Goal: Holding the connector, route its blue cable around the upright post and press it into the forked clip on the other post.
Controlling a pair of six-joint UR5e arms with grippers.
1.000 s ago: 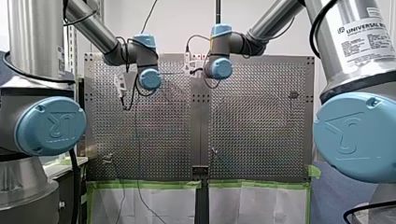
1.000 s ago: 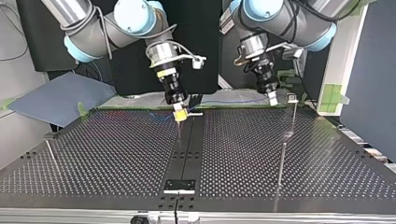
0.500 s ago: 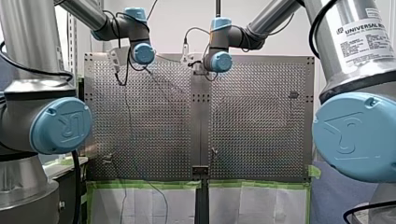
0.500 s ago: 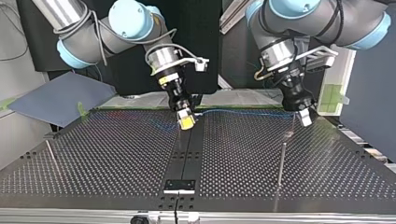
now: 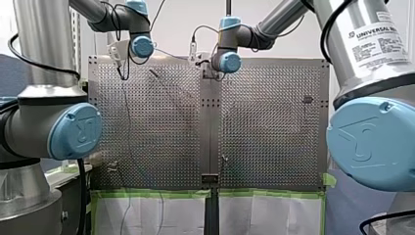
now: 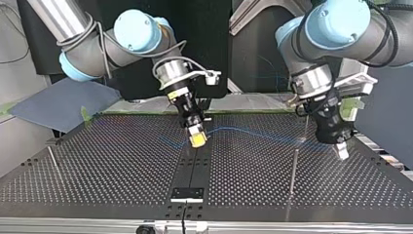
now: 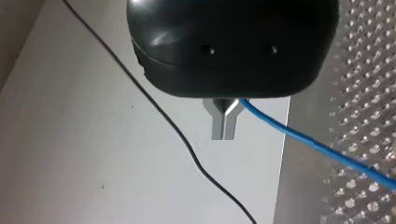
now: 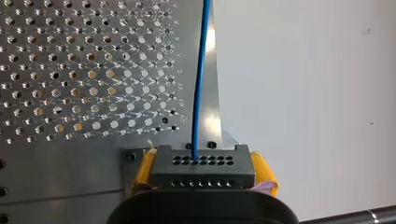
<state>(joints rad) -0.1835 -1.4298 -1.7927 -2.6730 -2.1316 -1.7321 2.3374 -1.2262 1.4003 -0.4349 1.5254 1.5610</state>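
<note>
Left gripper (image 7: 223,133): its housing hides the finger bases and where the blue cable (image 7: 317,147) enters. Cable runs out of both wrist views. Front view: cable too thin to trace. Top view: post (image 6: 294,168) at right, tip too small to read.

Bright, even room light fills the front view: the pale wall (image 5: 186,24) across the upper frame glows and the silver perforated metal board (image 5: 166,122) shows a soft sheen. In the top view the black backdrop (image 6: 214,48) at upper centre is dim. In the 2 wrist views a flat white surface (image 7: 70,140) is evenly lit.
</note>
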